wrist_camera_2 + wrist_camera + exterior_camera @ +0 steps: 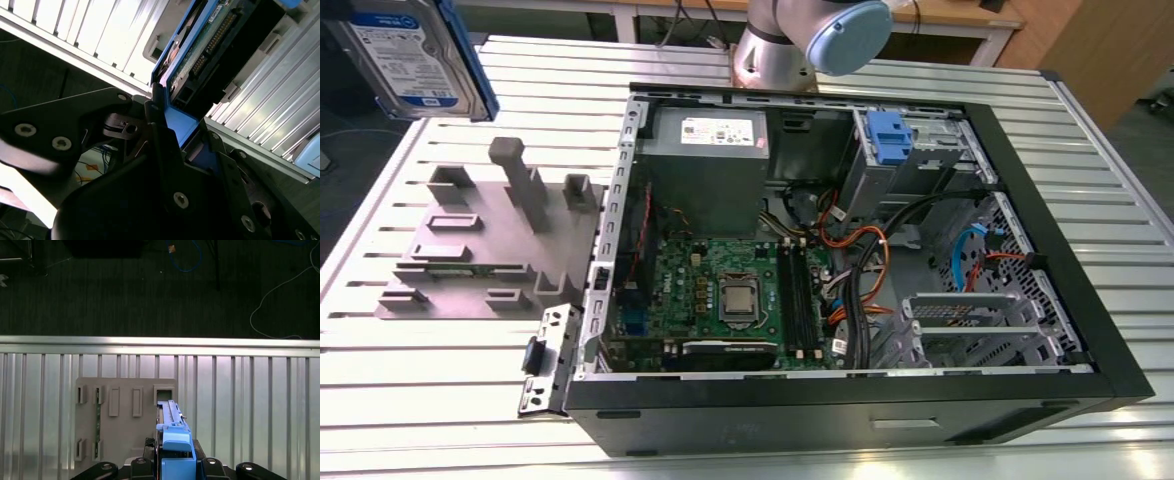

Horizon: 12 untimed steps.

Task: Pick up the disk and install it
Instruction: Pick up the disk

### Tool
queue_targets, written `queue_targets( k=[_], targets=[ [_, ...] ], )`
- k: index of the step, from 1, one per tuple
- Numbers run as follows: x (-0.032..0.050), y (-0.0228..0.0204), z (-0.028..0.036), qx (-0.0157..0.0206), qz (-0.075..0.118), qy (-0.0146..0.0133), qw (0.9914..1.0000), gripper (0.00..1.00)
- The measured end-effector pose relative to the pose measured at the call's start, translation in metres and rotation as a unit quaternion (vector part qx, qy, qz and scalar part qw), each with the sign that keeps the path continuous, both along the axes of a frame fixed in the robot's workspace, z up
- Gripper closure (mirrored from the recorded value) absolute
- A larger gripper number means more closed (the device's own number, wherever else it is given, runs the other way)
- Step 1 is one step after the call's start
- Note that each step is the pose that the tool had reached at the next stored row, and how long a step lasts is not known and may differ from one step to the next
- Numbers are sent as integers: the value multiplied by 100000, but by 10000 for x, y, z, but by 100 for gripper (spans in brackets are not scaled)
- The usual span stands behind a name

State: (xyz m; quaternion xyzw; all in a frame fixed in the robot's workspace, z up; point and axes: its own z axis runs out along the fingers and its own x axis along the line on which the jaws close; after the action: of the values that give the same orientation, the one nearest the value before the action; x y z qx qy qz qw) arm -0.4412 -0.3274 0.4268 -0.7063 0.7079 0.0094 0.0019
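The disk (411, 55), a silver drive with a white-and-blue label and blue side rails, hangs in the air at the far upper corner on the exterior view's left, above the table edge. In the first wrist view I see the disk (172, 432) edge-on, its blue rail held between the black fingers of my gripper (175, 462). The second wrist view shows the disk (200, 55) with its connector side and blue rail running into the gripper (170, 127), which is shut on it. Below it lies the grey fixture board (125, 425).
The open computer case (1067, 290) takes up the middle and the exterior view's right of the ribbed metal table (454, 390). A blue clip (887, 135) stands at its drive bay. The grey fixture board (480, 240) with upright posts sits beside the case. The arm's base (807, 40) rises behind.
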Motion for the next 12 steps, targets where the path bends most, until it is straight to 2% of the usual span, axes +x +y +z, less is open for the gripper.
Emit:
queue_targets(
  k=[12],
  targets=[
    [0,0,42,0,0,-2,100000,64]
  ],
)
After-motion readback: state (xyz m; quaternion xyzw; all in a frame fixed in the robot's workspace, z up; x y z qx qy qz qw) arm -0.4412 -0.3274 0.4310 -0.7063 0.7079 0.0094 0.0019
